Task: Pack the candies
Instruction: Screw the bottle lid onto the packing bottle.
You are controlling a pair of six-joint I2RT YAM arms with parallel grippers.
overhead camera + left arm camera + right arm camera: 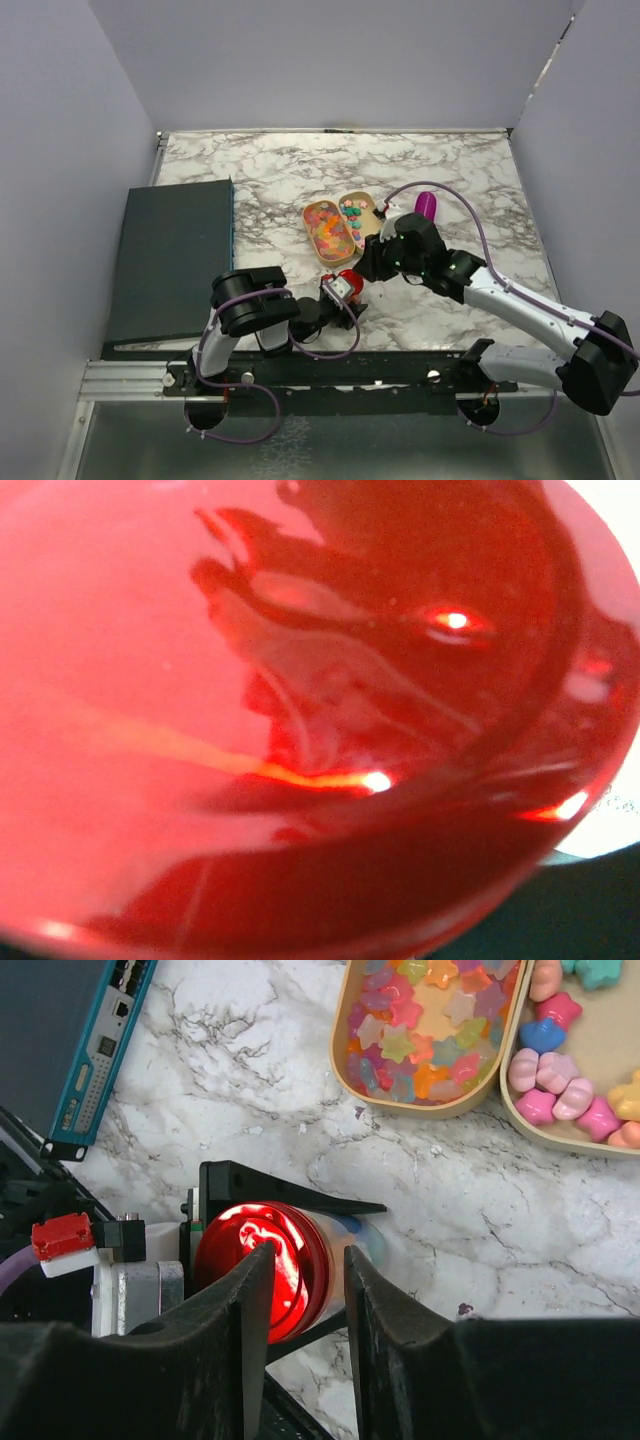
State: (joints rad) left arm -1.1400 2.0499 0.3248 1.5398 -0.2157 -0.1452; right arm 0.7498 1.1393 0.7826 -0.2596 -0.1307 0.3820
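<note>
The candies are small pastel sweets in two wooden trays: tiny stars in the left tray (328, 230) (420, 1030), larger pieces in the right tray (357, 213) (570, 1090). My left gripper (343, 290) (360, 1255) is shut on a clear jar (357, 1243) standing upright with a shiny red lid (225, 1245). The lid fills the left wrist view (300, 720), hiding the left fingers there. My right gripper (368, 264) (305, 1280) is open, its fingers straddling the lid's rim from above. A purple scoop (426, 205) lies right of the trays.
A dark flat box (170, 255) (60, 1050) covers the table's left side. The marble tabletop (300, 170) stretches behind the trays. White walls enclose the workspace. The arm rail (330, 375) runs along the near edge.
</note>
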